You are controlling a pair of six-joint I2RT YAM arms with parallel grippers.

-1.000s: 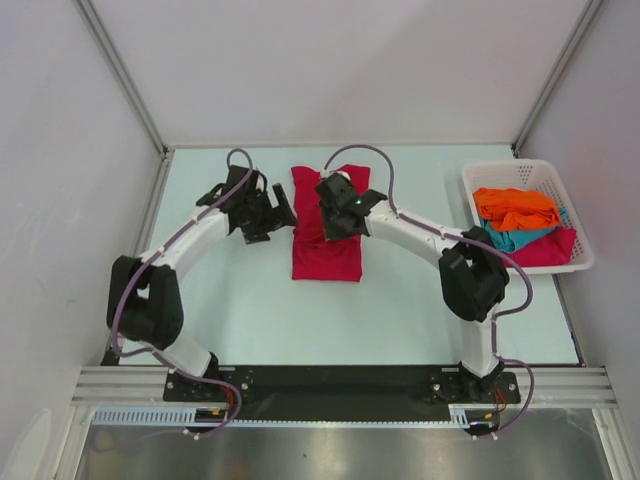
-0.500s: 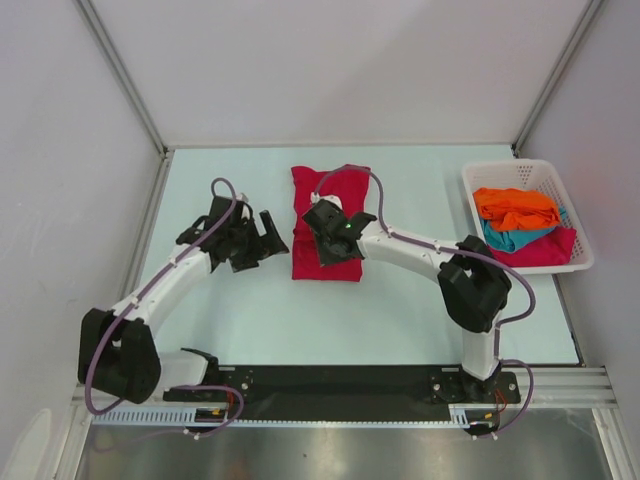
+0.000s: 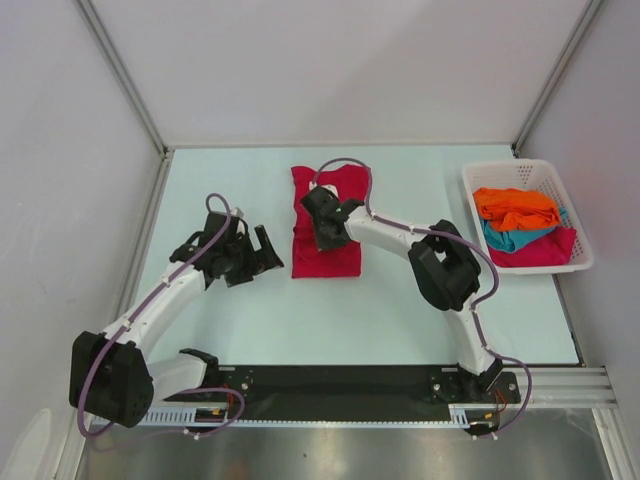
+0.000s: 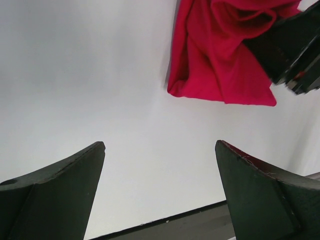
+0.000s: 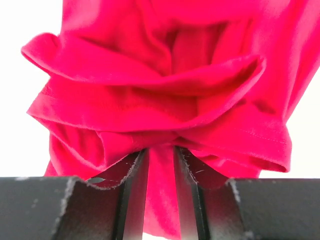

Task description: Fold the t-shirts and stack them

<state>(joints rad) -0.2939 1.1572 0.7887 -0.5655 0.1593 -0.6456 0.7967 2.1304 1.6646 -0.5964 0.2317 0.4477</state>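
A crimson red t-shirt [image 3: 338, 262] lies partly folded on the table's middle. My right gripper [image 3: 322, 226] is over its left half, part open at a bunched fold of the red cloth [image 5: 160, 90], which runs between the jaws of the right gripper [image 5: 160, 152]. My left gripper [image 3: 266, 250] hovers just left of the shirt's near corner. In the left wrist view the left gripper [image 4: 160, 145] is wide open over bare table, with the shirt [image 4: 215, 65] ahead of it. An orange t-shirt [image 3: 515, 206] and a teal t-shirt [image 3: 512, 239] lie in the basket.
The white slatted basket [image 3: 520, 170] stands at the right edge of the table and also holds another crimson cloth [image 3: 555, 248]. Grey walls and metal posts close in the back and sides. The arms' base rail runs along the near edge.
My left gripper has drawn back toward the near left, away from the shirt. My right gripper has come down over the shirt, still part open.
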